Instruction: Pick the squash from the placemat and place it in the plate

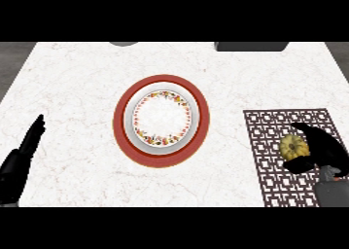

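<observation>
A small yellow squash point(292, 146) lies on the brown lattice placemat point(277, 126) at the right of the counter. My right hand point(326, 151) is right beside it on its right. Its fingers arch over the squash's far side and the thumb sits at its near side, both a little apart from it, so the hand is open around the squash. The plate point(161, 118), white with a flowered ring and a wide red rim, stands in the middle of the counter, left of the placemat. My left hand point(19, 163) rests open at the lower left, fingers straight.
The white marble counter point(76, 78) runs to a dark floor on both sides. A grey object point(124, 44) and a dark box point(252, 46) sit at the far edge.
</observation>
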Controlling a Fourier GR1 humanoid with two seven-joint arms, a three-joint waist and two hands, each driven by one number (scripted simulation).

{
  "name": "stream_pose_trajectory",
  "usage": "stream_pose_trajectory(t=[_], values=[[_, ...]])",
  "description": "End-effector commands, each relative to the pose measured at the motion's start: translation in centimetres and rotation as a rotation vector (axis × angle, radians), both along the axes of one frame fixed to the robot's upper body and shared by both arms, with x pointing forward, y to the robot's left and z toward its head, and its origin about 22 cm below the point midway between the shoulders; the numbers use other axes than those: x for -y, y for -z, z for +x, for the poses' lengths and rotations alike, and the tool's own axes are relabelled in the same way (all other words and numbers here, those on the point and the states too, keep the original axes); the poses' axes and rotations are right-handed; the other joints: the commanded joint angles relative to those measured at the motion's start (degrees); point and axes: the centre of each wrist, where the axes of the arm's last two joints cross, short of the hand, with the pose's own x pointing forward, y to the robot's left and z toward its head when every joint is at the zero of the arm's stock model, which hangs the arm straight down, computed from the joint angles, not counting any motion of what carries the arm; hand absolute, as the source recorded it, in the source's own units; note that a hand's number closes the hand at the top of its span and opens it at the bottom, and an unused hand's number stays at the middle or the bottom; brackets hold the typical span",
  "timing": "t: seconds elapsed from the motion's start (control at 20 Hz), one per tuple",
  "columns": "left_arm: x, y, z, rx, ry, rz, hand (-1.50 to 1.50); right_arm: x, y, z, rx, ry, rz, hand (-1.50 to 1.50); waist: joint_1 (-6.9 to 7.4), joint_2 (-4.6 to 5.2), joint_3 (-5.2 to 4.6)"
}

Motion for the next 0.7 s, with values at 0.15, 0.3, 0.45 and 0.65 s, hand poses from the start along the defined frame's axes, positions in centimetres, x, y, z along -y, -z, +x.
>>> stream_pose_trajectory(t=[0.15, 0.3, 0.45, 0.65], values=[[-0.7, -1.2, 1.5, 0.011, 0.009, 0.002, 0.0, 0.0, 3.0, 0.6, 0.053, -0.057, 0.002, 1.5, -0.01, 0.04, 0.01], [-0.3, 0.9, 0.8, -0.009, -0.002, -0.018, 0.0, 0.6, 3.1, 1.2, 0.069, -0.051, -0.003, 1.5, 0.03, 0.05, 0.01], [1.4, 0.0, 0.9, 0.016, 0.014, 0.01, 0.0, 1.9, 0.3, 4.9, 0.067, -0.264, 0.01, 1.5, 1.28, 0.37, 0.08], [1.8, 0.1, 1.4, 0.017, 0.043, 0.006, 0.0, 3.9, -2.1, 7.5, 0.057, -0.484, 0.007, 1.5, 2.78, 0.9, 0.17]])
